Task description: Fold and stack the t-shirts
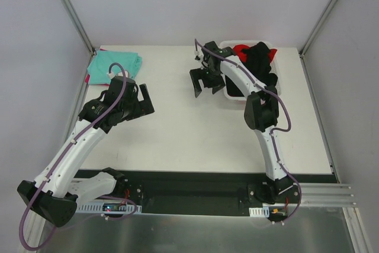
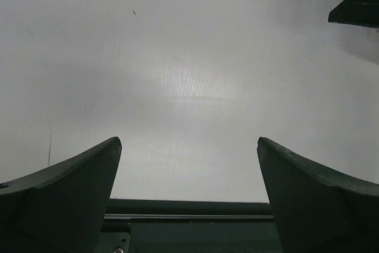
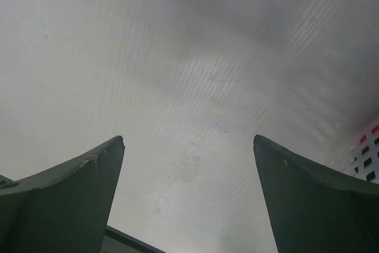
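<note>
A folded teal t-shirt (image 1: 113, 64) lies at the table's back left corner. A black t-shirt (image 1: 260, 66) and a red one (image 1: 241, 48) are heaped in the white basket (image 1: 269, 44) at the back right. My left gripper (image 1: 146, 100) hovers open over bare table, right of the teal shirt. In the left wrist view the left gripper (image 2: 188, 140) holds nothing between its fingers. My right gripper (image 1: 206, 86) is open just left of the basket. The right wrist view shows the right gripper (image 3: 188, 137) empty above the white tabletop.
The basket's slotted wall (image 3: 367, 152) shows at the right edge of the right wrist view, red cloth behind the slots. A dark part of the right gripper (image 2: 358, 7) enters the left wrist view's top right corner. Grey panels enclose the table (image 1: 177, 134).
</note>
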Robot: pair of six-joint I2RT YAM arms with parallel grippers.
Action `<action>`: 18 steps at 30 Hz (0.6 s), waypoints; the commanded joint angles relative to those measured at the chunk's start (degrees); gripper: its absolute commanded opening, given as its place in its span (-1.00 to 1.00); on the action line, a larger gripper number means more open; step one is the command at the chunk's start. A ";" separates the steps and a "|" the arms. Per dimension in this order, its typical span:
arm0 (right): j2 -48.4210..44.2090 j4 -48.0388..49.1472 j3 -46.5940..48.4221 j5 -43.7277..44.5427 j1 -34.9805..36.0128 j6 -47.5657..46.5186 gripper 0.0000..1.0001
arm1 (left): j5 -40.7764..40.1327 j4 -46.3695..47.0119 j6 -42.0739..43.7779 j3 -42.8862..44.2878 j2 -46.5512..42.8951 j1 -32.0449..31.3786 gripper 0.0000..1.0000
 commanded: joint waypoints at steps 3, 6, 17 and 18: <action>1.52 0.37 3.97 1.99 -3.06 -2.32 0.90 | 1.16 -0.92 -0.31 -0.02 -0.47 0.45 0.98; 1.61 1.68 3.97 2.69 -4.91 -3.37 0.89 | 1.78 -0.92 -0.40 0.16 -0.29 0.45 0.98; 3.63 7.93 4.24 2.61 -11.49 -3.11 0.92 | 2.66 -1.36 -0.40 0.25 -0.21 0.45 0.99; 3.98 8.80 4.84 2.70 -12.02 -3.03 0.92 | 3.01 -1.36 -0.31 0.25 0.14 0.45 0.98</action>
